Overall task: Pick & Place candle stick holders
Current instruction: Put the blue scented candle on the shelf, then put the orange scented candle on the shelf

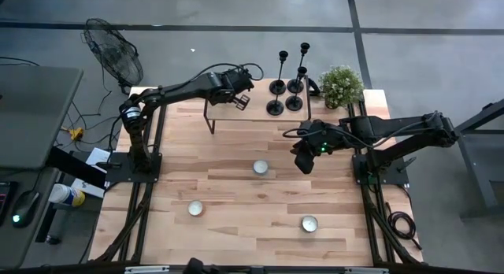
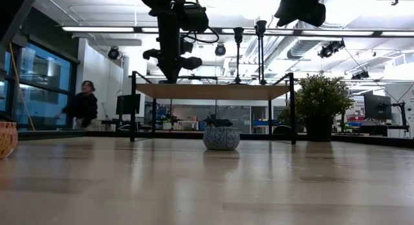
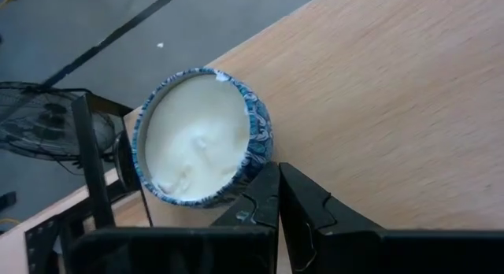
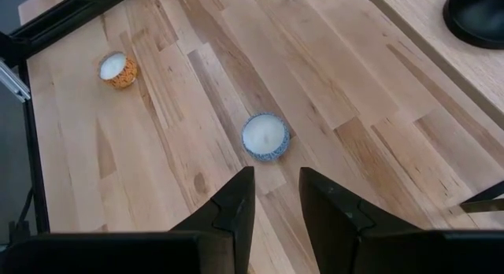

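Across the middle of the high view lies the wooden table (image 1: 236,179), with a raised wooden shelf (image 1: 260,110) on dark legs along its upper edge. At the upper left of that view a floor fan (image 1: 114,52) stands off the table, and at the upper right a potted plant (image 1: 341,85) sits by the shelf's end.

From the left the left arm reaches over the shelf; its gripper (image 1: 240,101) hangs above the shelf's left part with the fingers pressed together on nothing. In its wrist view the tips sit just beside a blue-patterned candle (image 3: 202,137) at the shelf's corner.

From the right the right arm stretches to mid-table; its gripper (image 1: 303,162) hovers above bare wood with the fingers (image 4: 236,197) a little apart and nothing between them. Its wrist view looks down on a blue candle (image 4: 265,136) and an orange one (image 4: 118,68).

At the shelf's right end, upper centre of the high view, stand the four black candlesticks (image 1: 287,88), upright and close together, just left of the plant.

Three small candles dot the table: centre (image 1: 261,167), lower left (image 1: 195,208), lower right (image 1: 309,223).
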`<state>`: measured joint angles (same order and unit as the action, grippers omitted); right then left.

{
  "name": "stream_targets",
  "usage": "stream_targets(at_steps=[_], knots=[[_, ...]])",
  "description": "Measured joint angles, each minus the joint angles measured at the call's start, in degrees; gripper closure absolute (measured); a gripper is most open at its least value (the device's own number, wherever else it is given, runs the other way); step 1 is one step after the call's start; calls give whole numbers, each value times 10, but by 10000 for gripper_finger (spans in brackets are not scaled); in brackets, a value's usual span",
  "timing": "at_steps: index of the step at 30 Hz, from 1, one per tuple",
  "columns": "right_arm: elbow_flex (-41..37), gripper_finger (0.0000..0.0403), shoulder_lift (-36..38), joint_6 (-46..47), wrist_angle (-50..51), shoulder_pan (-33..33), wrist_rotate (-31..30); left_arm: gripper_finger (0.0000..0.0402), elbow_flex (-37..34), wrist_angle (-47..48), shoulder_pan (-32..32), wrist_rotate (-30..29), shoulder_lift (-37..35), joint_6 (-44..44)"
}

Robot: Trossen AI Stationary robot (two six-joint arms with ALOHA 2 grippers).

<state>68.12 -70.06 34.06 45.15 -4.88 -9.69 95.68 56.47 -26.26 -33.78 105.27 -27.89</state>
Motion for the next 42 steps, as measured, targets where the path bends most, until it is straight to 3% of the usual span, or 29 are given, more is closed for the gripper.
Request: stream_targets(at_steps=[14,26,42], knots=[[0,308,0,0,0,0,0,401,0,-98,-21,34,-4,-4],[0,308,0,0,0,0,0,401,0,-98,-79,72,-3,-16],[0,308,0,0,0,0,-3,401,0,-97,-54,106,-3,-10]])
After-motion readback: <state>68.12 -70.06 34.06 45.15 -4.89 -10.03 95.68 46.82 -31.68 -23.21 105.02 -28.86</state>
